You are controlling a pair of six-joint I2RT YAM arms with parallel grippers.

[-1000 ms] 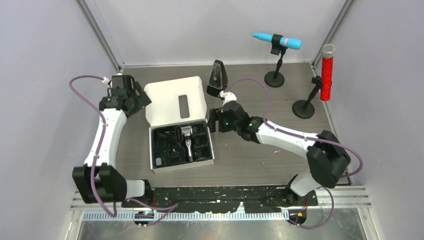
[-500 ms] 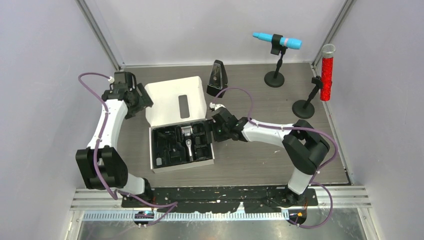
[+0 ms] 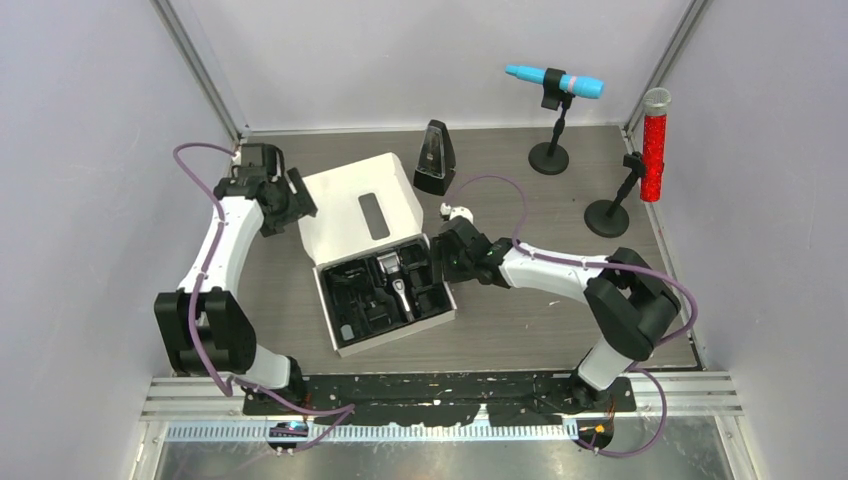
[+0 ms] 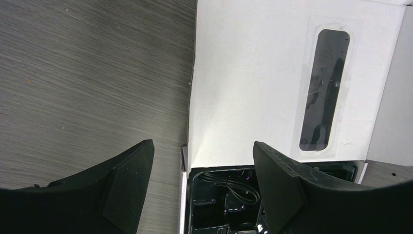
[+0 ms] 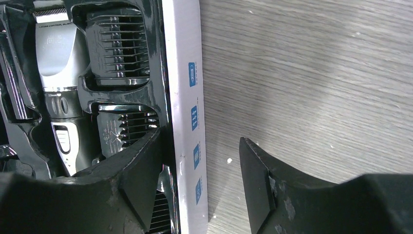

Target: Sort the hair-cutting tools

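A white box (image 3: 397,333) lies open at mid-table, its lid (image 3: 345,215) folded back. Its black tray holds the silver-and-black clipper (image 3: 398,280), also in the right wrist view (image 5: 61,83), beside black comb guards (image 5: 119,46). A coiled black cable (image 4: 234,187) sits in the tray's far corner. My left gripper (image 4: 202,170) is open, astride the left edge of the lid (image 4: 253,87). My right gripper (image 5: 199,180) is open around the box's right wall (image 5: 187,73). One finger (image 5: 141,180) is inside the tray. The other finger is outside, clear of the wall.
A black pyramid metronome (image 3: 433,158) stands just behind the lid. A blue microphone (image 3: 555,82) and a red microphone (image 3: 655,145) stand on round black bases at the back right. Grey walls close in on both sides.
The box has shifted right and turned counter-clockwise. My right gripper came onto its right wall and narrowed. My left gripper moved right to the lid's edge.
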